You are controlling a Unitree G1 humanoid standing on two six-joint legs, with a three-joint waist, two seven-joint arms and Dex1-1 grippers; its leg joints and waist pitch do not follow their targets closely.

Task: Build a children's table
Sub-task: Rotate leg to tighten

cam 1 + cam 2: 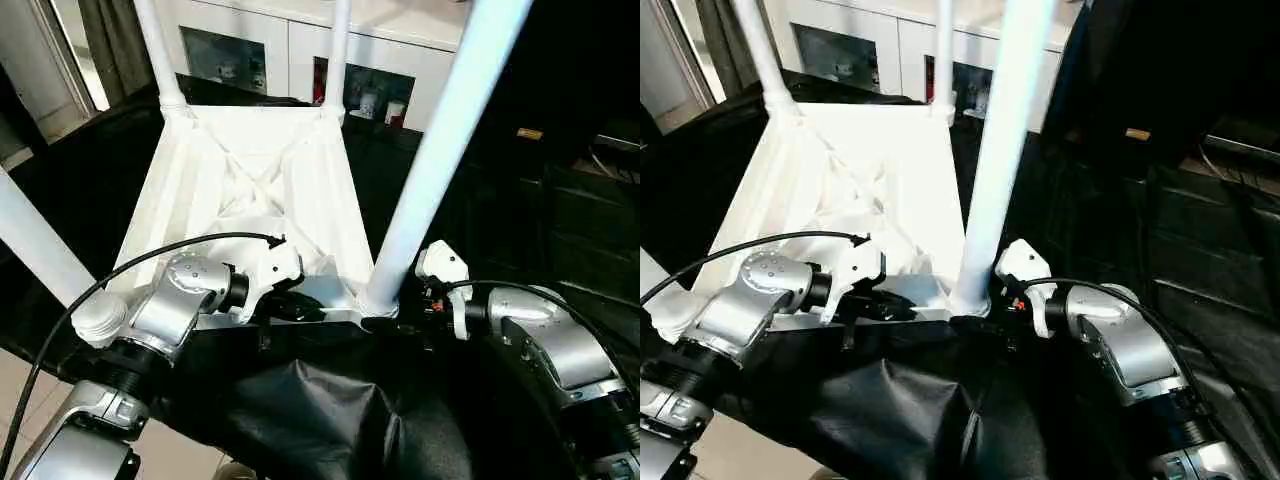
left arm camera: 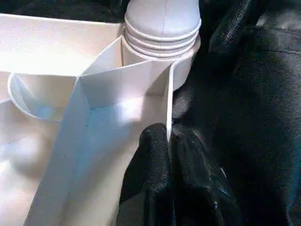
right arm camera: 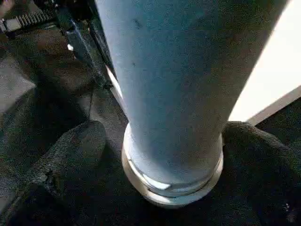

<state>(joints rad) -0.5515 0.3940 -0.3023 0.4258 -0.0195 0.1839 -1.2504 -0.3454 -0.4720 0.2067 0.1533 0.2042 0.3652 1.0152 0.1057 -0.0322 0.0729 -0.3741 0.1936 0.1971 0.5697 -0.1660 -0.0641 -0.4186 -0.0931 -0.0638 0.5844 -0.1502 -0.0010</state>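
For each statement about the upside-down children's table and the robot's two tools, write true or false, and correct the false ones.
1. The tabletop lies with its ribbed underside facing up. True.
2. The left tool is shut on a thin rib of the tabletop. True.
3. No legs have been fitted yet. False: legs already stand in the corner sockets, among them the near right leg and two far ones.
4. The right tool is clamped tightly on the near right leg. False: its fingers stand apart on either side of the leg's base.
5. The table rests on a bare wooden floor. False: it sits on a black cover.
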